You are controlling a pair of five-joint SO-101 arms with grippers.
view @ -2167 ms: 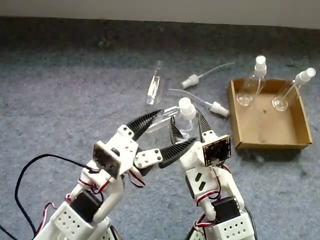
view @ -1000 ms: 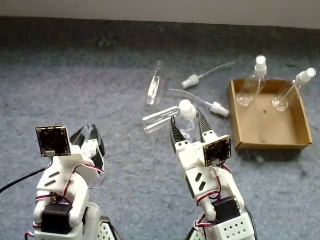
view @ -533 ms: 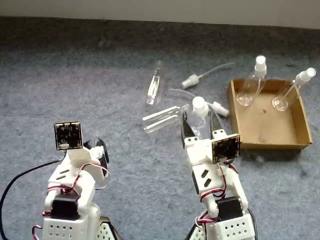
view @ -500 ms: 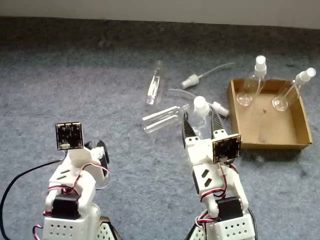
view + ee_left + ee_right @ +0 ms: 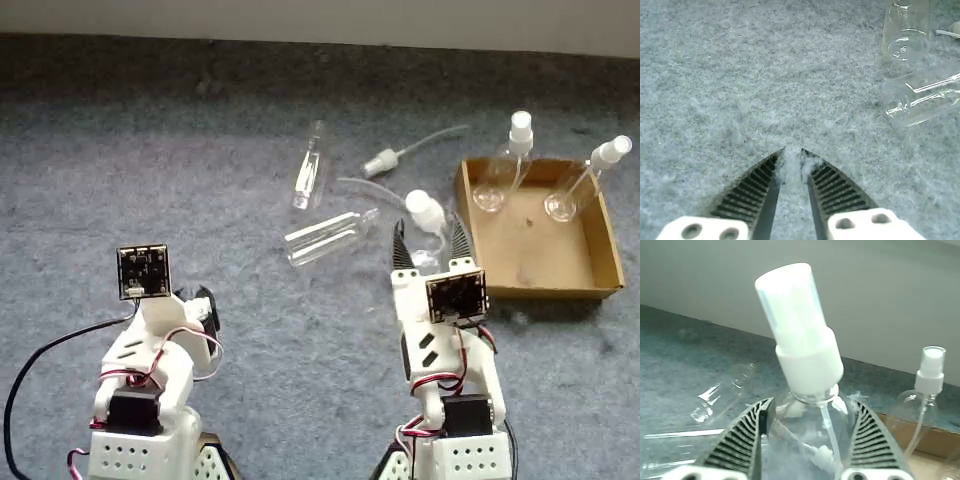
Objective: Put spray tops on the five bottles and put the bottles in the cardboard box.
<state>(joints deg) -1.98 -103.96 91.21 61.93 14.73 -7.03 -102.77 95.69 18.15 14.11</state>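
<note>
Over the grey tabletop point(image 5: 150, 150) the left arm had drawn back to its own side, and the left pincer point(image 5: 792, 150) was all but closed with nothing in it. The right pincer point(image 5: 428, 240) had carried the capped bottle point(image 5: 805, 365) from the middle to just beside the cardboard box point(image 5: 540, 291), jaws clamped on its clear body. Two finished bottles point(image 5: 495, 185) already stood in the box, so this one looked set to be the third. Two bare bottles point(image 5: 325, 238) and two loose spray tops point(image 5: 382, 161) lay waiting.
</note>
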